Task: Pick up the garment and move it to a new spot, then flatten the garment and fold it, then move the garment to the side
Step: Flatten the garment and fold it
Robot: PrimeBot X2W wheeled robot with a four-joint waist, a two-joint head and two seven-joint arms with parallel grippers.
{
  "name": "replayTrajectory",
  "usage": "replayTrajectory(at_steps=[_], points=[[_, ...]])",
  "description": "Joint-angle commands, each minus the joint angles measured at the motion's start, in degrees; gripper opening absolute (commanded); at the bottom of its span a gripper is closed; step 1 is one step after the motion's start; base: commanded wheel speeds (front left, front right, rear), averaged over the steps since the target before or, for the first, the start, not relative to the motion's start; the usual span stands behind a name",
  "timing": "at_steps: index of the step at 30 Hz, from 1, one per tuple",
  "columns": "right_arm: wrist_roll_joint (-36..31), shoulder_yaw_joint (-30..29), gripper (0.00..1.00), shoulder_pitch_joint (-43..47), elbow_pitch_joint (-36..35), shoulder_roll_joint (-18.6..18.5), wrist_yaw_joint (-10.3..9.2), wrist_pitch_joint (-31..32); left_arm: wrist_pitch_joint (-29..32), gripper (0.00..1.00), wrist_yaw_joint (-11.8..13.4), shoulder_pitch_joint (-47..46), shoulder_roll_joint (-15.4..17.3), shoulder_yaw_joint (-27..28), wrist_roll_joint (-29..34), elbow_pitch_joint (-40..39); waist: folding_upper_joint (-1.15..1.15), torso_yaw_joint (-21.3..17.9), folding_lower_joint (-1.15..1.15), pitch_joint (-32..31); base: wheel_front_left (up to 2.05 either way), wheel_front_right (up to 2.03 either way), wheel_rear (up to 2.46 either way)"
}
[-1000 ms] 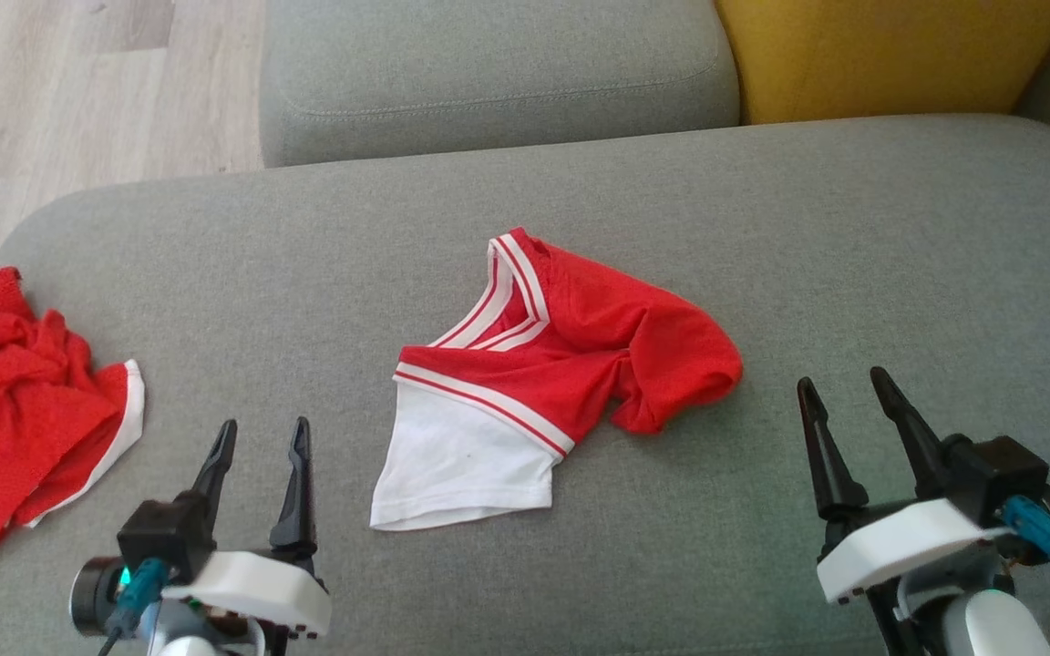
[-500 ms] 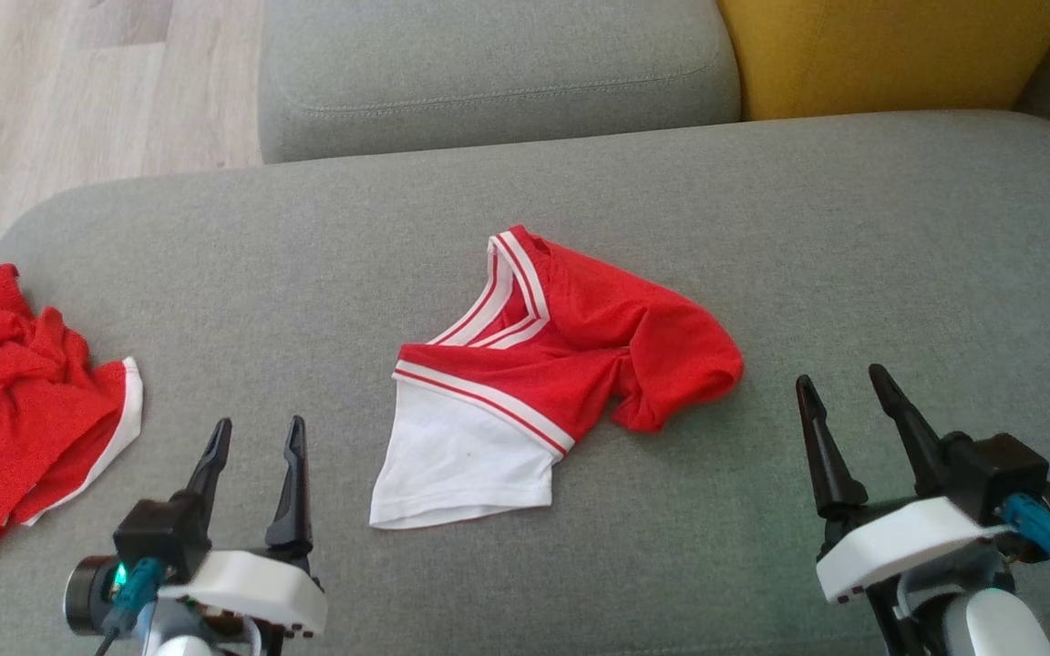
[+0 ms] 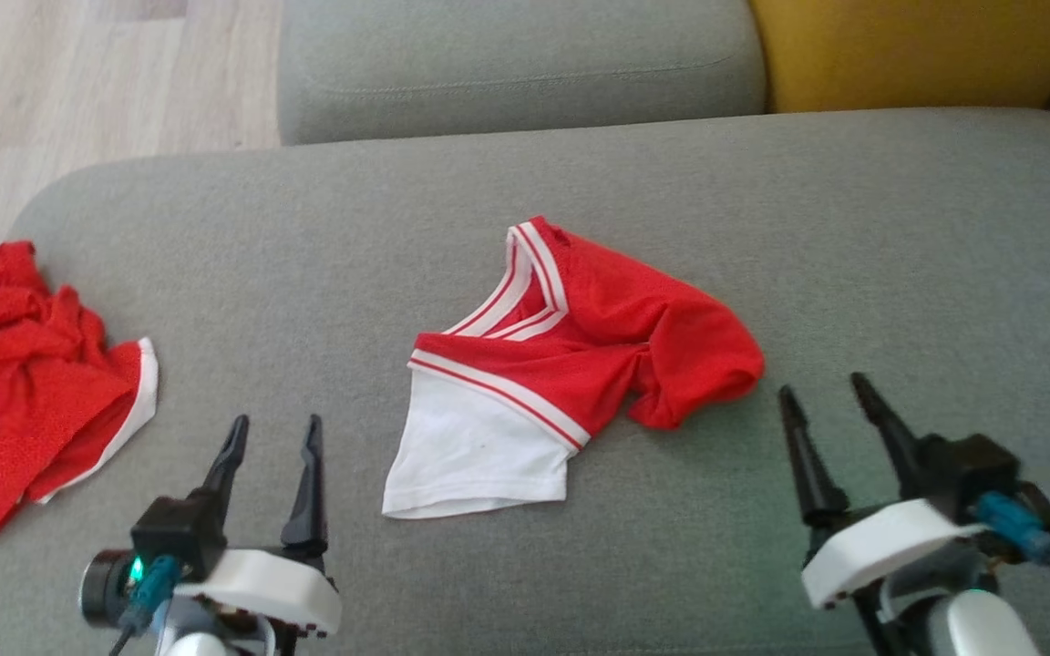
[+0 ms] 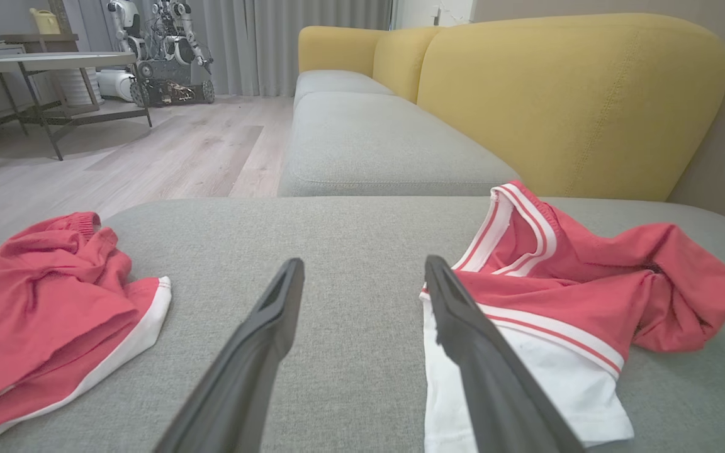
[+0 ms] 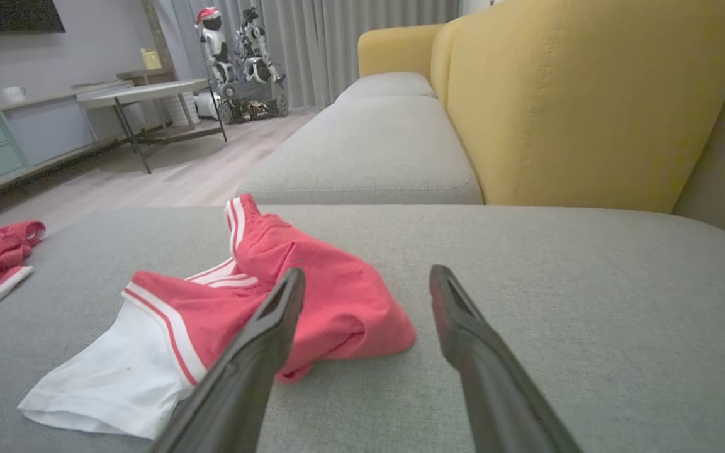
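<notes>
The garment [image 3: 580, 360] is a red top with a white panel and red-and-white striped trim, lying crumpled in the middle of the grey seat cushion [image 3: 306, 273]. The left wrist view has the garment [image 4: 564, 296] to the right of my fingers, and the right wrist view has the garment [image 5: 337, 302] just ahead and left. My left gripper [image 3: 275, 421] hovers open near the garment's lower left, nothing between its fingers. Just right of the red bunched end, my right gripper [image 3: 823, 384] is open and holds nothing.
A second red cloth with a white edge [image 3: 33, 364] lies crumpled at the cushion's left end. Behind are another grey seat [image 3: 507, 64] and a yellow backrest [image 3: 908, 46]. Wooden floor [image 3: 78, 82] lies beyond the cushion's far left edge.
The whole head picture has shifted a little to the right, so the camera moved. The garment lies as before. My right gripper has edged slightly closer to its red end.
</notes>
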Motion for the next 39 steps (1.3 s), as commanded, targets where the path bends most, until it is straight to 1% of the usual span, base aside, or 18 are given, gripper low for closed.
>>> replayTrajectory(at_steps=[1,2,7,10,15,17,21,22,23,24,25,29,32,35,39], points=[[-1.2,2.4,1.0,-3.1,-1.1,-0.3,-0.04,0.3,-0.6,1.0,0.1,-4.3,0.5,1.8,0.8,-2.3,0.0,1.5,0.0,1.3,0.0,0.0,0.0],[-1.2,2.4,1.0,-3.1,-1.1,-0.3,-0.04,0.3,-0.6,1.0,0.1,-4.3,0.5,1.8,0.8,-2.3,0.0,1.5,0.0,1.3,0.0,0.0,0.0],[-3.9,5.7,1.0,-9.3,2.9,-1.0,-0.04,1.0,-0.7,1.0,-0.6,-7.7,-0.5,0.7,1.5,-2.3,0.0,5.5,0.0,4.6,0.0,0.0,0.0],[-4.8,7.5,1.0,-13.8,5.9,-2.6,-0.04,1.2,-0.7,1.0,-1.1,-9.9,-1.6,0.0,1.9,-2.1,0.0,8.4,0.0,6.7,0.0,0.0,0.0],[-6.6,9.9,1.0,-21.1,12.8,-6.2,-0.04,2.8,-0.8,1.0,-1.8,-12.9,-3.9,-0.3,2.7,-2.5,0.0,12.5,0.0,9.4,0.0,0.0,0.0],[-7.4,10.2,1.0,-23.2,15.8,-7.4,-0.04,4.0,-0.8,1.0,-2.2,-13.5,-4.8,-0.3,3.1,-2.7,0.0,13.7,0.0,9.9,0.0,0.0,0.0],[-7.9,10.1,1.0,-25.7,21.1,-8.1,-0.04,7.1,-0.8,1.0,-2.7,-13.8,-5.9,0.2,3.8,-2.9,0.0,14.8,0.0,10.1,0.0,0.0,0.0],[-7.9,9.8,0.8,-26.1,22.1,-8.1,-0.04,7.9,-0.8,1.0,-2.8,-13.8,-6.1,0.4,4.0,-3.0,0.0,14.9,0.0,10.2,0.0,0.0,0.0],[-7.9,9.6,0.36,-26.4,23.0,-8.1,-0.04,8.7,-0.8,1.0,-2.9,-13.8,-6.3,0.6,4.2,-3.1,0.0,14.9,0.0,10.2,0.0,0.0,0.0],[-7.8,9.3,0.13,-26.8,23.4,-8.0,-0.04,8.9,-0.8,1.0,-3.1,-13.7,-6.4,0.8,4.3,-3.1,0.0,14.8,0.0,10.3,0.0,0.0,0.0],[-7.7,9.0,0.0,-27.1,23.6,-7.8,-0.04,8.9,-0.8,1.0,-3.1,-13.6,-6.5,1.0,4.5,-3.2,0.0,14.6,0.0,10.3,0.0,0.0,0.0],[-6.5,7.1,0.0,-27.7,22.8,-7.0,-0.04,7.9,-0.8,1.0,-3.6,-13.4,-6.9,1.9,5.3,-3.4,0.0,13.1,0.0,10.4,0.0,0.0,0.0],[-5.5,4.4,0.0,-27.4,20.6,-6.1,-0.04,6.7,-0.8,1.0,-4.0,-13.4,-7.0,2.5,5.9,-3.6,0.0,11.5,0.0,10.5,0.0,0.0,0.0],[-4.9,0.8,0.0,-26.9,17.9,-5.6,-0.04,5.7,-0.8,1.0,-4.4,-13.5,-7.2,3.0,6.4,-3.8,0.0,10.1,0.0,11.0,0.0,0.0,0.0],[-4.0,-5.6,0.0,-27.0,16.0,-5.4,-0.04,5.3,-0.8,1.0,-5.0,-14.2,-7.4,3.3,7.0,-4.1,0.0,8.8,0.0,12.2,0.0,0.0,0.0]])
